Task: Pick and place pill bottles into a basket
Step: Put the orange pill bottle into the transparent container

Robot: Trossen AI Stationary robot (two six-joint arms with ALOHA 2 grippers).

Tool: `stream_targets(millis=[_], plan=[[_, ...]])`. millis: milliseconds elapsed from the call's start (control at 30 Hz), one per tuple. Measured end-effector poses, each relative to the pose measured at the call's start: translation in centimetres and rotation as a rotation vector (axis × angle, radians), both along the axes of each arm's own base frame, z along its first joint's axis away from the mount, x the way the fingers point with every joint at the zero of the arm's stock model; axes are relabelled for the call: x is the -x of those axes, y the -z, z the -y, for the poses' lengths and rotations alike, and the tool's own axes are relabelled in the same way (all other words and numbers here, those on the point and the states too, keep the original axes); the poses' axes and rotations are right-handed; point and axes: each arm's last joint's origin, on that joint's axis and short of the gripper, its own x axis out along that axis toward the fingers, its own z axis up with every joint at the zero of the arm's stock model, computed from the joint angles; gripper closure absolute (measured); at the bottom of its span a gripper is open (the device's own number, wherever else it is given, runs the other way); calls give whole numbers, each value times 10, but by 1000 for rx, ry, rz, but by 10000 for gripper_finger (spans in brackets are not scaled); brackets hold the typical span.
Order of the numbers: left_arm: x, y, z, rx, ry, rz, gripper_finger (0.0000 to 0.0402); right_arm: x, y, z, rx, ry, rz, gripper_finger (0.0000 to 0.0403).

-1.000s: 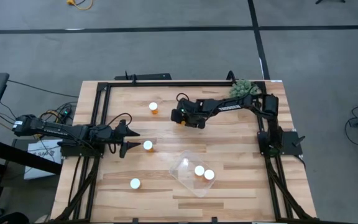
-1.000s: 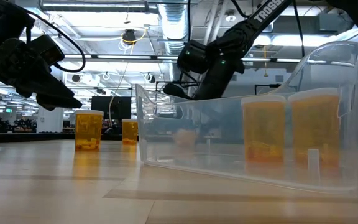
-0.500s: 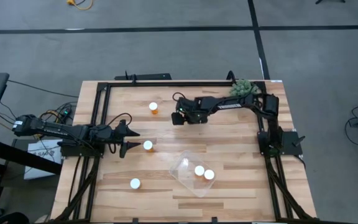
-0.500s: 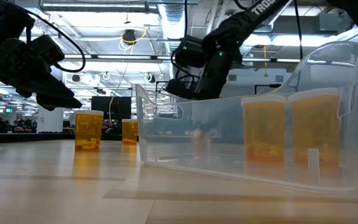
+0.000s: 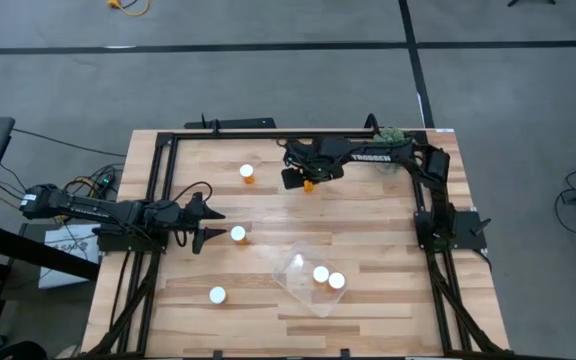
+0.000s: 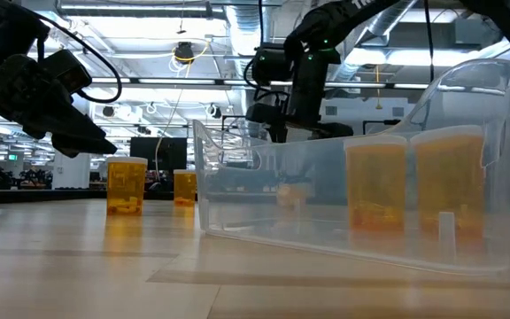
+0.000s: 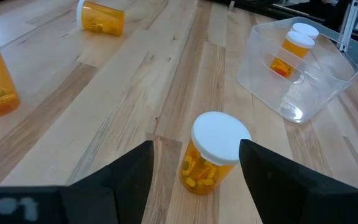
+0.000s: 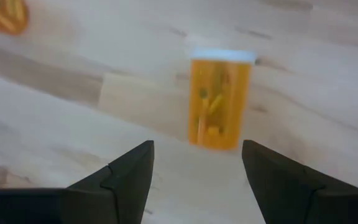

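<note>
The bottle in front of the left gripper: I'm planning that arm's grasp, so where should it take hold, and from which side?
Grip the orange body just below the white cap of the pill bottle. It stands upright on the table, so a level approach fits. The left gripper is open with the bottle just ahead of its fingertips; going straight ahead looks best.

grey carpeted floor [image 5: 268, 90] crossed by dark seams surrounds the light wooden plank tabletop [image 5: 368, 230]; bright ceiling strip lights [image 6: 140, 11] hang among exposed pipes.

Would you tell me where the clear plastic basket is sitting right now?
In the high view the clear plastic rectangular basket sits near the table's front edge, right of centre, holding two white-capped orange pill bottles, with the left tool off to its left.
</note>
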Motion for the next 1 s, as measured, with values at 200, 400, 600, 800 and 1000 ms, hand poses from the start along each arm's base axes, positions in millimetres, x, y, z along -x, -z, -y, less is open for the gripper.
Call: stream_targets(millis=[200,400,600,800,1000], plan=[[0,0,0,0,0,0,175,3,0,9,33,18,-13,163],[0,0,0,0,0,0,175,1,1,9,40,-6,2,163],[0,0,0,0,0,0,175,0,4,9,48,-14,21,163],[0,0,0,0,0,0,175,0,14,9,36,-17,39,163],[0,0,0,0,0,0,175,2,20,8,27,-29,44,163]])
